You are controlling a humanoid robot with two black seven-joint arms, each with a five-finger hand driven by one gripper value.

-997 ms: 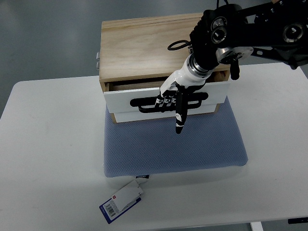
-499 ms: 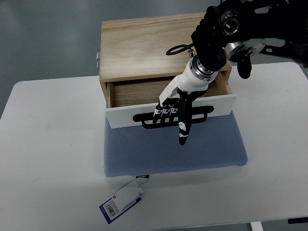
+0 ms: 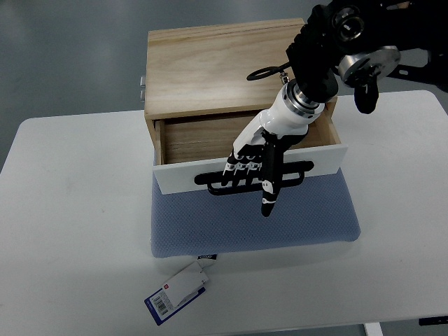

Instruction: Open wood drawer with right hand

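The right hand (image 3: 253, 168) has its fingers (image 3: 238, 166) hooked on the black handle (image 3: 210, 181) of the light wood drawer (image 3: 183, 137), so pull straight and slow.

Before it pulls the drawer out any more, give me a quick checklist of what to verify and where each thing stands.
1. Right hand hooked on the black handle: ok, fingers curled over the bar.
2. Drawer partly open, inside bare: ok.
3. Drawer front square to the wooden box: ok, looks parallel.
4. Blue mat ahead free of obstacles: ok.
5. Paper tag clear of the drawer's path: ok.
6. Travel left before the drawer comes out: cannot tell.
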